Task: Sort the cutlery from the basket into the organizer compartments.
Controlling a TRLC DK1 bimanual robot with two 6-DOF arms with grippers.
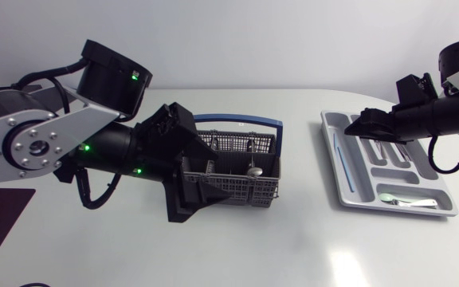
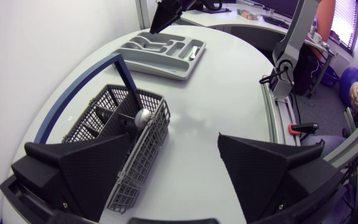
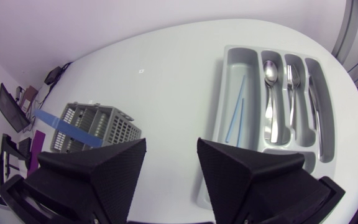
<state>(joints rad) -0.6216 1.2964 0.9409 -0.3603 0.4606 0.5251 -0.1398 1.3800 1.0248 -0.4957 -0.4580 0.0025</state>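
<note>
The head camera looks steeply down from above on the desk. The left wrist camera sits close behind the left end effector, low over the basket, and faces across to the distant organizer. The right wrist camera, behind the right end effector, looks down from higher beside the organizer, back toward the basket. All three views share both.
</note>
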